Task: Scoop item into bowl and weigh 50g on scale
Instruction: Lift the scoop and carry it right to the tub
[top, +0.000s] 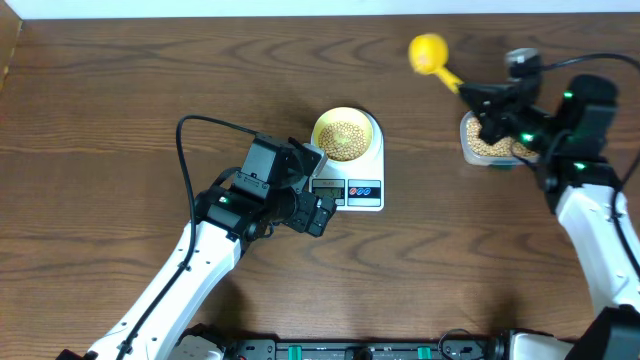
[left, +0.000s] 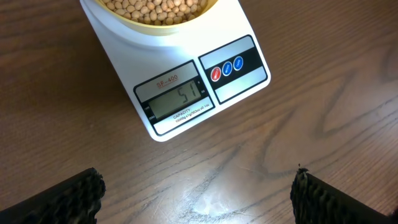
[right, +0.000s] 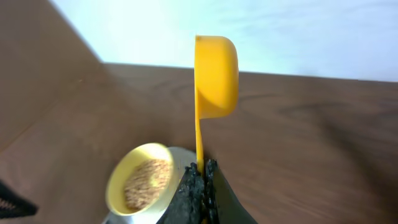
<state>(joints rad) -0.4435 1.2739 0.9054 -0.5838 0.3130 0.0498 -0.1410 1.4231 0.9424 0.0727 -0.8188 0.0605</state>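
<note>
- The work surface is a dark wooden table with a pale wall behind it.
- The scale stands near the middle of the table. The bowl sits on its round platform and holds a good layer of beans.
- In the left wrist view the display seems to read 51, so I judge you are at the checking step: filling looks finished, with about 1 gram too much.
- Your left gripper hovers just in front of the scale, released, both fingers wide apart and grasping nothing.
- Your right gripper is clenched on the thin handle of the yellow scoop, raised above the table near the clear tub of beans at the right. From above the cup looks empty, but I cannot tell for sure.
- For the next move, do not add more. If exactly 50 is needed, take out only a few beans, gently, without pushing the bowl or pressing the platform. Otherwise lay the scoop down away from the scale.
</note>
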